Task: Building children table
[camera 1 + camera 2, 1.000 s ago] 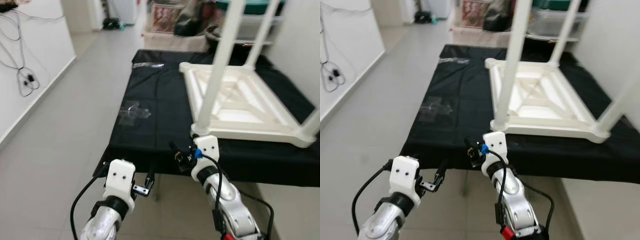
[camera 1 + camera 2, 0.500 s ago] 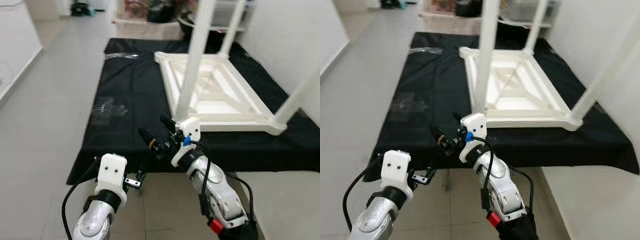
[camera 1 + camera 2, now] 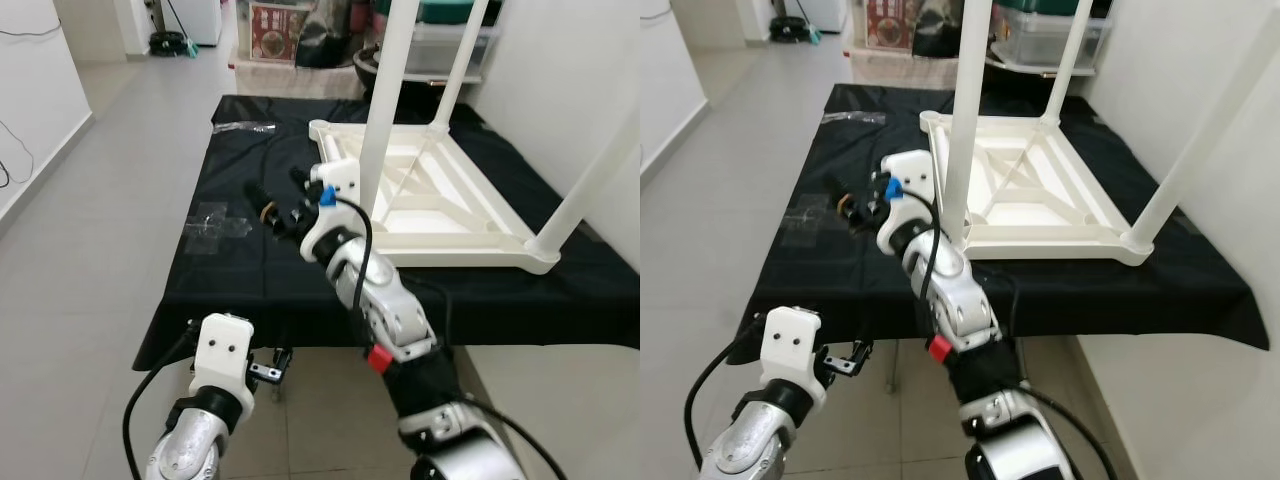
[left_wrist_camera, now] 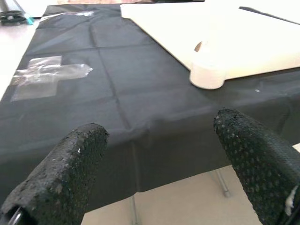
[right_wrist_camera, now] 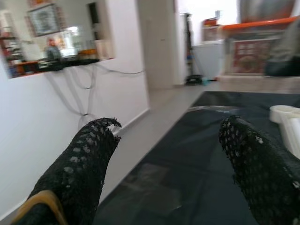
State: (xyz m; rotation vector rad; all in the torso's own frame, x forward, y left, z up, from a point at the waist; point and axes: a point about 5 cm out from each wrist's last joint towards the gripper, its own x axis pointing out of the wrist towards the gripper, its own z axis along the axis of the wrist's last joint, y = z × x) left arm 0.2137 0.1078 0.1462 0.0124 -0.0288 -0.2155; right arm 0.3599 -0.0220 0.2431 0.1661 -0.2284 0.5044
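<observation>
A white children's table (image 3: 470,225) lies upside down on a black cloth (image 3: 260,260), its white legs (image 3: 385,100) pointing up. My right gripper (image 3: 277,200) is raised over the cloth, just left of the table's near-left leg, open with nothing between its fingers (image 5: 89,154). In the right wrist view it faces across the cloth toward a white wall. My left gripper (image 3: 272,370) hangs low in front of the cloth's near edge, open and holding nothing. The left wrist view shows a table corner foot (image 4: 208,75) ahead on the cloth.
Strips of clear tape are stuck on the cloth in two places, one at the left (image 3: 215,225), one at the far edge (image 3: 245,127). Storage boxes and bags (image 3: 300,25) stand behind. A white wall (image 3: 570,90) runs along the right; grey floor (image 3: 90,230) opens to the left.
My right arm has lifted from the cloth's front edge and reached forward over it, beside the near-left leg. The left arm stays low. The camera view has shifted.
</observation>
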